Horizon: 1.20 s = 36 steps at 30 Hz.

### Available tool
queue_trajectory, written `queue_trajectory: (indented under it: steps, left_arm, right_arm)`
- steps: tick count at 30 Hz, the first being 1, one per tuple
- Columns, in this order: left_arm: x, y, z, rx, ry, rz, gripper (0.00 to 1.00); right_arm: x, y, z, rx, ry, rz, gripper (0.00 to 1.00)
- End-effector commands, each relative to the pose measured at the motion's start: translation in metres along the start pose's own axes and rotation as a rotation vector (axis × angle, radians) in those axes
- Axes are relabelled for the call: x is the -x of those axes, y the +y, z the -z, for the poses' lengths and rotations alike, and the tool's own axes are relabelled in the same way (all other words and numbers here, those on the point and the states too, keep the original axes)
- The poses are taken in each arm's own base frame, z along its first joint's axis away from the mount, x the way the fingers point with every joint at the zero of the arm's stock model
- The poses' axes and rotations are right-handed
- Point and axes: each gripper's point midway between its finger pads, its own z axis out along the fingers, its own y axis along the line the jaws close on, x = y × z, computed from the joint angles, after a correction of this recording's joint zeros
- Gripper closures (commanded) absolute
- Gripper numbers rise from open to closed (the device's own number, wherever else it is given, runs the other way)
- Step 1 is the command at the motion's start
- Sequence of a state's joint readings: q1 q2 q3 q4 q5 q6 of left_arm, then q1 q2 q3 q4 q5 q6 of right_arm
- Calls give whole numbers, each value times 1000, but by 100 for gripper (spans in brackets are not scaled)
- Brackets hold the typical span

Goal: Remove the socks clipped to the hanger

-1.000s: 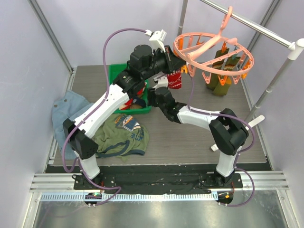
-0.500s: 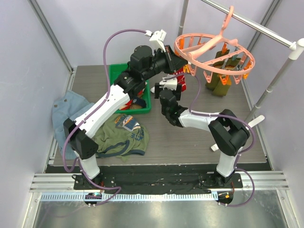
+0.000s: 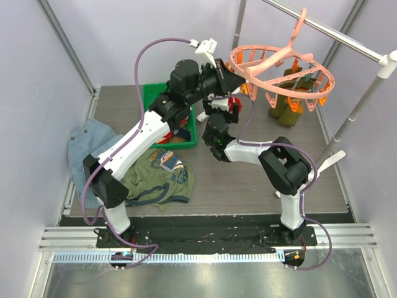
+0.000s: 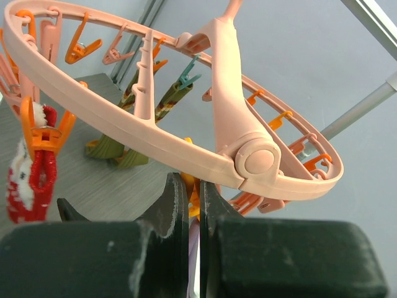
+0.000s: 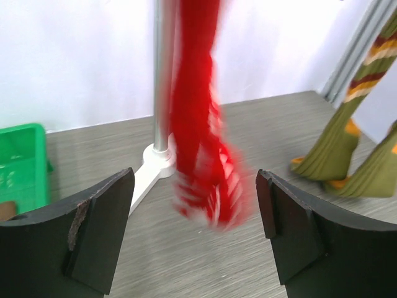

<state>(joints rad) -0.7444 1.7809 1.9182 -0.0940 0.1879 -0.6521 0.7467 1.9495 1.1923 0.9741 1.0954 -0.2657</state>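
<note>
My left fingers [image 4: 177, 202] are clenched together just under the one pink hanger [image 4: 124, 127]. My right fingers [image 5: 105, 211] stand released around one blurred red sock [image 5: 198, 143]. Two olive striped socks [image 5: 335, 149] hang beyond, above the counter [image 5: 155, 254].

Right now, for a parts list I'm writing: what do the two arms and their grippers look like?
The left arm and right arm have white shells between black joints, each trailed by a thin purple cable. The left gripper and right gripper have flat black fingers with scuffed, pale-worn edges.
</note>
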Motion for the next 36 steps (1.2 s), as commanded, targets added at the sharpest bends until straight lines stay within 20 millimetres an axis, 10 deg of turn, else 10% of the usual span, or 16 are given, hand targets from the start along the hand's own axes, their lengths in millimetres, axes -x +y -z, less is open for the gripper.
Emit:
queue_trajectory:
  steps: [1,9,16,19,25,36]
  left_arm:
    - [12,-14,-2,-53,-46,-10,100]
    - [13,-16,-2,-58,-48,-12,100]
    - [10,-12,-1,-44,-34,-25,100]
    - [7,-9,0,-37,-29,-27,95]
    - [10,-4,8,13,-15,-65,52]
    - [38,3,48,102,-14,-72,37]
  right_arm:
    - [35,-9,2,-67,-83,-61,13]
    - [42,1,-4,-84,-122,20,18]
    - [53,-2,-3,-65,-141,13,99]
    - [52,-4,0,-39,-143,2,99]
    - [58,-4,14,108,-139,-35,99]
    - [55,6,49,374,-4,-192,99]
